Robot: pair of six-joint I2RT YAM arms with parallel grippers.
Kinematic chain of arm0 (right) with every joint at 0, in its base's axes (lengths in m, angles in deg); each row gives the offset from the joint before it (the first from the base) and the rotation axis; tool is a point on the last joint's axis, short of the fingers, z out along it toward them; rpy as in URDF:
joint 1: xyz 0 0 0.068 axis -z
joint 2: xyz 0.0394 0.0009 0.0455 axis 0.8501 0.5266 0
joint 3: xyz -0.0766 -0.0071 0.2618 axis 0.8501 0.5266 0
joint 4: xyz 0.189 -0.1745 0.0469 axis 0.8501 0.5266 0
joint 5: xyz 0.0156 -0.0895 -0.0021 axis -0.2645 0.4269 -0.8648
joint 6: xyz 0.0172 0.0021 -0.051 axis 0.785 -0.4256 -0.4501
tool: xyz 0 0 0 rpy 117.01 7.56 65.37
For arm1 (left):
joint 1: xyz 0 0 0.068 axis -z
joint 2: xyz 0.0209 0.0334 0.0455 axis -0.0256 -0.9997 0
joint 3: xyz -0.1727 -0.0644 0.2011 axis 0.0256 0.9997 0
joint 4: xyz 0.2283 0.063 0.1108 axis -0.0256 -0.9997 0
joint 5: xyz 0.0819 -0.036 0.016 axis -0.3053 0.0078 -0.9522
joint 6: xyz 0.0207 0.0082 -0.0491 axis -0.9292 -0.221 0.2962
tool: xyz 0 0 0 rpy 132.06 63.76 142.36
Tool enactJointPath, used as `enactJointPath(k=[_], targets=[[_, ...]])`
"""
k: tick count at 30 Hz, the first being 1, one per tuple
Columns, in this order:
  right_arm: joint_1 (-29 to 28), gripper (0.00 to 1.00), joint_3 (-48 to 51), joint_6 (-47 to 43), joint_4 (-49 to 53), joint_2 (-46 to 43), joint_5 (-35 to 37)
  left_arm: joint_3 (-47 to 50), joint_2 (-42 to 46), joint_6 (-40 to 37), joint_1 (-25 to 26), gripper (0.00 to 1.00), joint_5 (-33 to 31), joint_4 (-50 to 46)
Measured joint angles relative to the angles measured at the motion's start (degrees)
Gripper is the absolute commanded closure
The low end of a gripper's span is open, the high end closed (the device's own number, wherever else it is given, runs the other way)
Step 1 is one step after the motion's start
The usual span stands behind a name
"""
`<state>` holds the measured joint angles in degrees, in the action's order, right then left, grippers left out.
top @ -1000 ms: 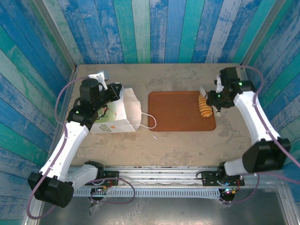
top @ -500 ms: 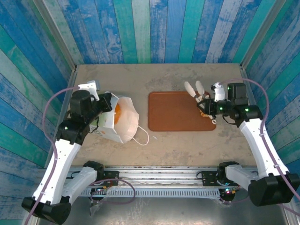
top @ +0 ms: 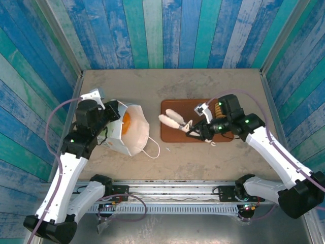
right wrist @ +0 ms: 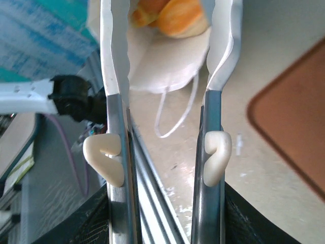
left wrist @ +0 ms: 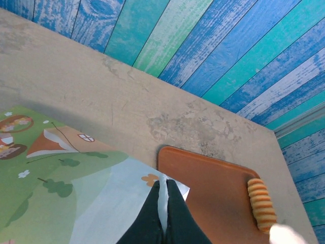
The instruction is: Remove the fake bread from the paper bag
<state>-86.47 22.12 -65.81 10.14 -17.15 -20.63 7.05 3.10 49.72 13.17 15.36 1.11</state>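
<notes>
Pointing twd tray [top: 175, 136]: paper bag [top: 133, 134] mouth

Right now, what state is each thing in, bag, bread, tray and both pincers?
Tray: flat on the table.
Bag: open, mouth toward the tray.
Bread in bag: inside, not yet out.
Ridged roll: lying on the tray.
Left pincer: shut on the bag's edge.
Right pincer: part open, holding tongs.
</notes>
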Motion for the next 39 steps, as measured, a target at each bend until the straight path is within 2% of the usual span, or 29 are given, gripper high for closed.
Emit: enactJointPath(k=[7, 15, 24, 33, 35, 37, 39], targets=[[-9.4, 0.52, -1.7, -0.4, 0.2, 6.1, -0.6, 0.1, -0.9, 3.1, 0.0, 1.0, 1.4, 2.8], [-17.5, 0.54, -6.6, 7.7, -3.7, 18.4, 7.5, 0.3, -2.0, 2.9, 0.0, 1.0, 2.6, 4.9], [-21.8, 0.48, -15.0, 22.7, -12.4, 32.1, 12.6, 0.3, -4.1, 1.2, 0.0, 1.0, 5.4, 4.7], [-22.6, 0.42, -25.9, 28.3, -13.1, 41.8, 13.5, 0.3, -2.9, 0.3, 0.0, 1.0, 5.4, 5.0], [-22.9, 0.44, -28.5, 28.2, -11.5, 44.2, 14.3, 0.3, -2.8, 0.3, 0.0, 1.0, 5.4, 5.0], [-23.3, 0.51, -30.8, 27.5, -9.6, 46.3, 15.6, 0.3, -2.7, 0.3, 0.0, 1.0, 5.4, 5.0], [-23.8, 0.55, -31.9, 26.8, -8.0, 47.4, 16.7, 0.3, -2.7, 0.2, 0.0, 1.0, 5.3, 4.9]])
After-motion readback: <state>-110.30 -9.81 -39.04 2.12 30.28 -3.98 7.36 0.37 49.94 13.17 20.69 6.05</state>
